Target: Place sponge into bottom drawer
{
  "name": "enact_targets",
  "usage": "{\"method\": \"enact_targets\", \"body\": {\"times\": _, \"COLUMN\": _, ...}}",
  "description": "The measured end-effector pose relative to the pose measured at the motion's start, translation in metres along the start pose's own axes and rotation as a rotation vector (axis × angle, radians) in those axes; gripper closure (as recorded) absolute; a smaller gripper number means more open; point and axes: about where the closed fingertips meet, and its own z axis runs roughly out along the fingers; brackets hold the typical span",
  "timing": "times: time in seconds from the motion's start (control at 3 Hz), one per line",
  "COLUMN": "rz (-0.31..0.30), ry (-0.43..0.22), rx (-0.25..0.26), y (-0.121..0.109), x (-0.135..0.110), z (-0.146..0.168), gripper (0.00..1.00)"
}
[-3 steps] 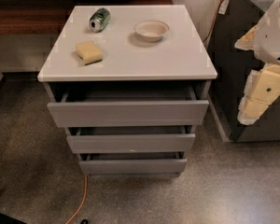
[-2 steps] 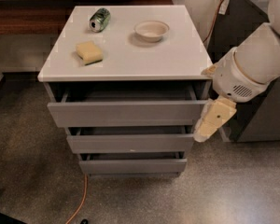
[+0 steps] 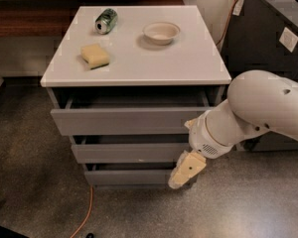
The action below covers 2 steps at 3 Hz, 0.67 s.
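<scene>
Claw hangs by the bottom drawer, well apart from the sponge.

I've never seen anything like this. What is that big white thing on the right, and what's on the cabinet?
The white thing is a robot's arm. The cream piece at its end is the gripper, low down by the right end of the bottom drawer. One camera looks down on it all from in front. On the white top lie a yellow sponge, a green can on its side and a white bowl. The sponge is far from the gripper, so it is not held.
</scene>
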Motion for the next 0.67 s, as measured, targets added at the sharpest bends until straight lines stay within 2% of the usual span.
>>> {"method": "enact_targets", "body": {"times": 0.33, "rz": 0.001, "ry": -0.003, "rx": -0.001, "y": 0.001, "x": 0.002, "z": 0.004, "gripper": 0.0}}
{"method": "enact_targets", "body": {"times": 0.67, "rz": -0.002, "ry": -0.039, "rx": -0.045, "y": 0.006, "x": 0.003, "z": 0.017, "gripper": 0.0}}
